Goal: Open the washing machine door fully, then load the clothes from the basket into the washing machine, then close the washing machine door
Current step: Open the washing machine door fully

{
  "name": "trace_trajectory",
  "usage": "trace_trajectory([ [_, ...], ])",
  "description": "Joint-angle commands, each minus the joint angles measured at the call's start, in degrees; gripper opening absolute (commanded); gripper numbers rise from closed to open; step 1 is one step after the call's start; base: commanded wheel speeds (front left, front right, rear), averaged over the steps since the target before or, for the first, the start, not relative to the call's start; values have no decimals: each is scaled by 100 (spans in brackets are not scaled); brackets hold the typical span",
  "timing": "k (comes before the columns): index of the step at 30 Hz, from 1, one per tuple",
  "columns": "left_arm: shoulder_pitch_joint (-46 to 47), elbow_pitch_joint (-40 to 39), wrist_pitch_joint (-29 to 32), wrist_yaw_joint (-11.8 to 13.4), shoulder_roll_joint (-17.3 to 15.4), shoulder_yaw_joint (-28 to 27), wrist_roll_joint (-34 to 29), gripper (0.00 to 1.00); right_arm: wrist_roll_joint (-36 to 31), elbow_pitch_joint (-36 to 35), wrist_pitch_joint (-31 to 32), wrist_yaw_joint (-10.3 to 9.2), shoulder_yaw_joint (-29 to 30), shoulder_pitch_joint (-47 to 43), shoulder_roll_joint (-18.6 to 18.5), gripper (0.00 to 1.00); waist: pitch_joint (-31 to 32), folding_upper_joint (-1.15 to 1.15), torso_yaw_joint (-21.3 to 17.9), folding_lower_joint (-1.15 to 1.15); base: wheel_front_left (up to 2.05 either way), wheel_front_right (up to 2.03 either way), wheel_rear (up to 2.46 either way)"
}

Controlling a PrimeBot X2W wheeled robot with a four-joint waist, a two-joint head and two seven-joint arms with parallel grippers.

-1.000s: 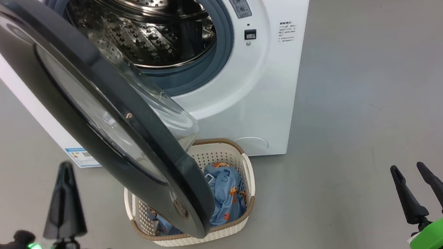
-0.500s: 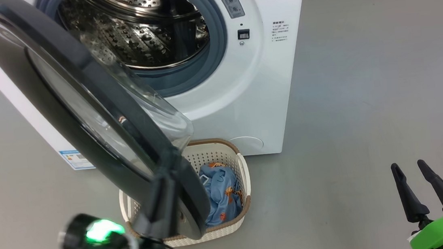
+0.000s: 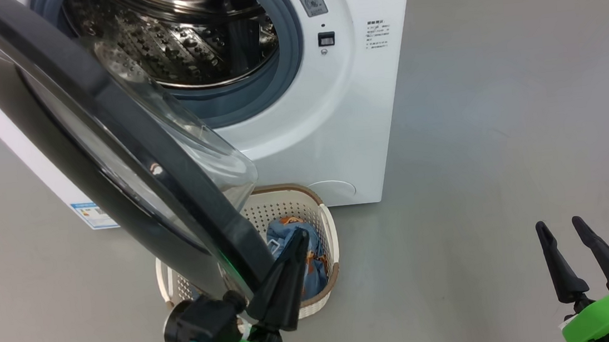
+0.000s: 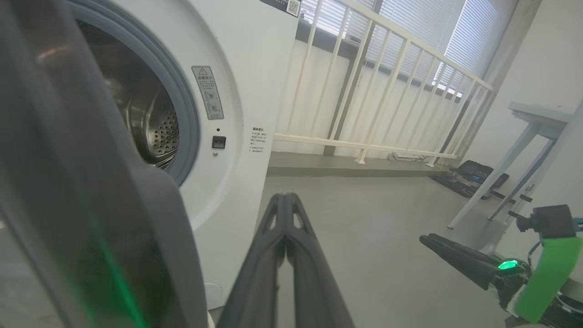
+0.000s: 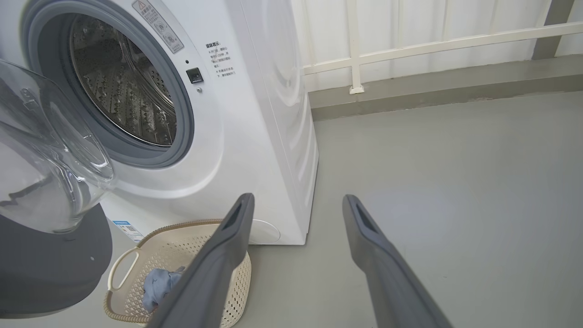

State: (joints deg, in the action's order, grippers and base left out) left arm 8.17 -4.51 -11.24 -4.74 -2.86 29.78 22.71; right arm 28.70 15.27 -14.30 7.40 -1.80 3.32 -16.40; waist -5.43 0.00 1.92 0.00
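Over the basket point(image 3: 328, 230) | left hand point(image 3: 297, 240) pinched shut, holding nothing, tip just beside the washing machine door point(image 3: 171, 184) rim | clothes point(image 3: 277, 238) sit in it | right hand point(image 3: 558, 223) spread open, empty, well apart

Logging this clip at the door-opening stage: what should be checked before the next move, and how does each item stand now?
1. Washing machine door fully open: not ok. It stands swung out partway and overhangs the basket.
2. Left gripper shut for pushing: ok. Its fingers are together, beside the door's lower edge.
3. Left gripper in contact with the door: cannot tell.
4. Right gripper out of the door's way: ok. It is open, low and far to the right.
5. Clothes in the basket: ok.
6. Steel drum free to load: ok. Nothing shows inside it.
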Motion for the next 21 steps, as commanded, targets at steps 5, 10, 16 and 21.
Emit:
trace_trajectory([
  [5, 439, 447, -170, 108, -3, -96, 238, 0, -39, -179, -70, 9, -130, 77, -108, 100, -3, 0, -3, 0, 0, 0, 0],
  [10, 562, 729, -246, 193, -2, -78, 397, 0, -56, -221, -70, 9, -109, 78, -102, 100, -9, 0, 17, 0, 0, 0, 0],
  [16, 613, 921, -298, 251, -2, -97, 473, 0, -68, -257, -70, 9, -79, 94, -118, 100, -24, 0, 83, 0, 0, 0, 0],
  [21, 598, 987, -322, 274, -2, -118, 511, 0, -105, -315, -70, 9, -102, 119, -132, 100, -33, 0, 183, 0, 0, 0, 0],
])
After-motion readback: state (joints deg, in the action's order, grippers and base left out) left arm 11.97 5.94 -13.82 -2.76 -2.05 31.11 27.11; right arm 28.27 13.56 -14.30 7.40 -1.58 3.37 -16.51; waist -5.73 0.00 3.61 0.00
